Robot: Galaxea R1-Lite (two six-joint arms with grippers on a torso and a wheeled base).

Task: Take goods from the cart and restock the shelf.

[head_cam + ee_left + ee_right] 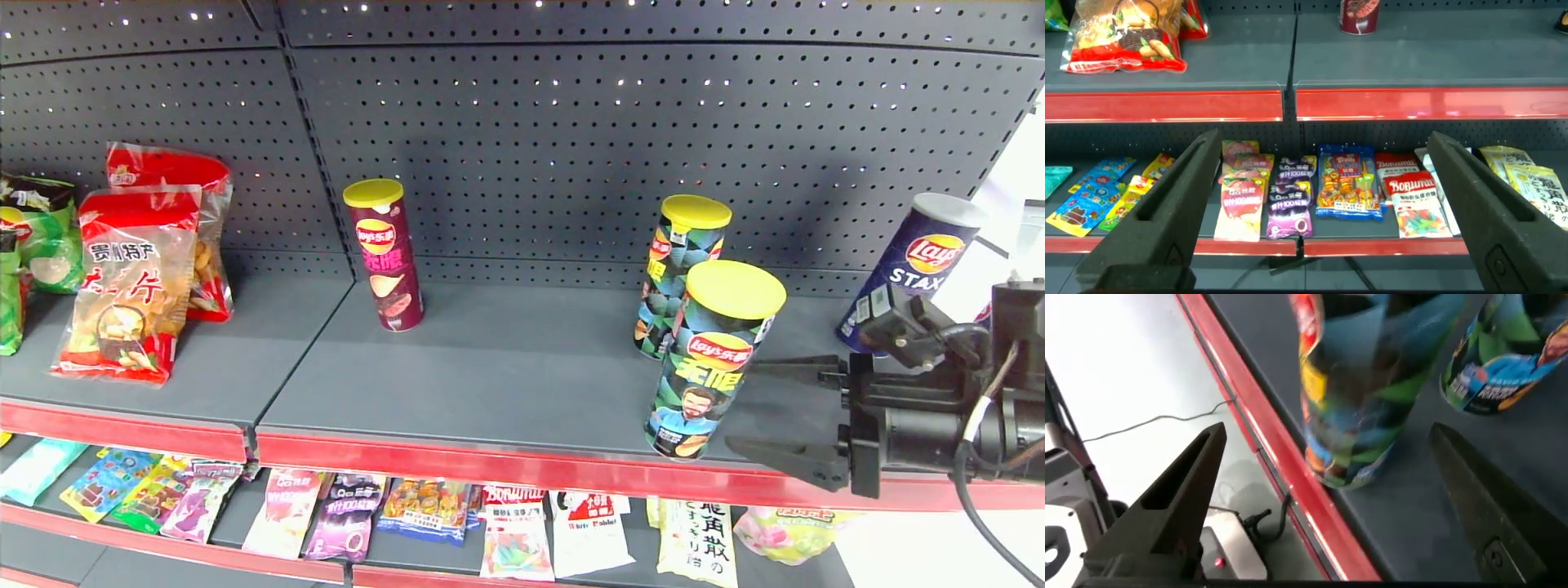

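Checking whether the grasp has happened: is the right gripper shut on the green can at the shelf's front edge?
No: the right gripper has its fingers spread wide beside the upright green can, not clamped on it.

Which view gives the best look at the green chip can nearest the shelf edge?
The head view: the green chip can stands whole, lid to base, by the open right hand. The right wrist view catches its lower part at close range.

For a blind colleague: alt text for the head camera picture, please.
The open right gripper sits beside a green chip can at the front edge of the grey shelf. Behind stand a second green can, a maroon can and a blue can; red snack bags at left.
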